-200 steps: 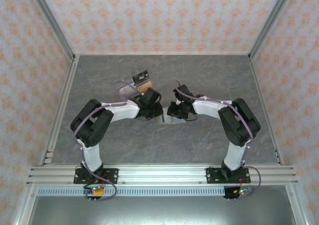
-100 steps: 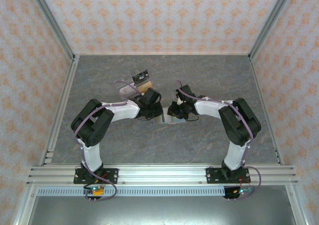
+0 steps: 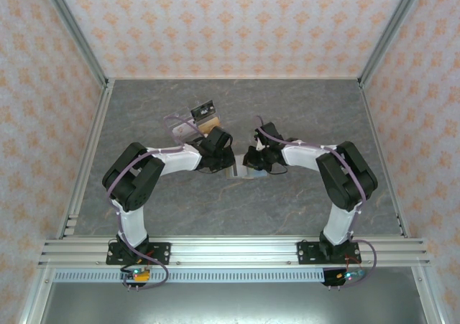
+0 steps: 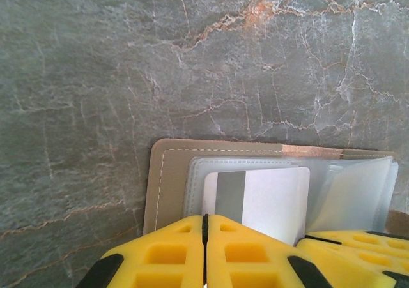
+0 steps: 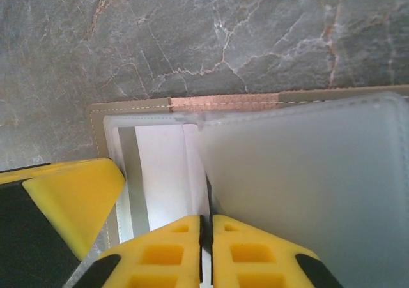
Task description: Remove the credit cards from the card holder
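Hiding the card holder's (image 4: 158, 192) near edge are both closed end effectors (image 4: 205, 221) (image 5: 206, 221).

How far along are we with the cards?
Done: the holder lies open on the table. In hand: left pincer and right pincer are both shut, tips at the holder. Left: the white card still sits in its sleeve; none looks pulled out yet.

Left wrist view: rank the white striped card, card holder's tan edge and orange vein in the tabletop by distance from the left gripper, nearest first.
From the left gripper:
1. White striped card, at the fingertips.
2. Card holder's tan edge, upper left.
3. Orange vein, far top.
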Robot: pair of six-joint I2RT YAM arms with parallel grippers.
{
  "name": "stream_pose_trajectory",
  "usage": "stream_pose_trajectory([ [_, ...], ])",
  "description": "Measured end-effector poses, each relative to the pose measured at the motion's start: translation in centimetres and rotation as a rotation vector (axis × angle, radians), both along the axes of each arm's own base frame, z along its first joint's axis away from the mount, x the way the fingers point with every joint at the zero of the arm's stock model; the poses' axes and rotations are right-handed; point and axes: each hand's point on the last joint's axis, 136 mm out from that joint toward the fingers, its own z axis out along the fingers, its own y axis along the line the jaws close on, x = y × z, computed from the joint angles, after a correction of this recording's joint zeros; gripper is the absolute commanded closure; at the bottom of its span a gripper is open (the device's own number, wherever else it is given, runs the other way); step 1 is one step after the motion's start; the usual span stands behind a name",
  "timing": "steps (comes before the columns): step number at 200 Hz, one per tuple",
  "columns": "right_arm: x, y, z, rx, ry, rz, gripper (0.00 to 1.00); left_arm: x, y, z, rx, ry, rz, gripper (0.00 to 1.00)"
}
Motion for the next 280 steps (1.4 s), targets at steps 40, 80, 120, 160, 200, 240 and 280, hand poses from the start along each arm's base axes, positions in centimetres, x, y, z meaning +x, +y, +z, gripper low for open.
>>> stream_pose_trajectory([
  [40, -0.2, -0.4, 0.7, 0.021, -0.032, -0.007, 1.00, 0.0, 0.0, 0.0, 0.005, -0.005, -0.012, 0.82],
  [80, -0.2, -1.4, 0.5, 0.029, -0.042, -0.029, 1.00, 0.1, -0.1, 0.3, 0.000, -0.015, -0.018, 0.78],
  [120, -0.3, -1.9, 0.1, 0.037, -0.040, -0.043, 1.00, -0.2, -0.3, 0.8, -0.015, -0.010, -0.027, 0.84],
  [160, -0.2, -1.7, 0.3, 0.051, -0.047, -0.039, 1.00, -0.5, -0.9, 1.0, -0.045, 0.003, -0.053, 0.90],
  [200, -0.3, -1.4, 0.5, 0.071, -0.042, -0.028, 0.92, -0.8, -1.1, 0.6, -0.048, 0.018, -0.063, 0.94],
  [240, -0.4, -0.6, 1.0, 0.119, -0.036, -0.018, 0.82, -0.8, -1.1, 0.1, -0.044, 0.023, -0.063, 0.96],
  [280, -0.2, -0.3, 1.3, 0.152, -0.034, -0.020, 0.81, -0.7, -1.1, 0.1, -0.048, 0.017, -0.063, 0.98],
])
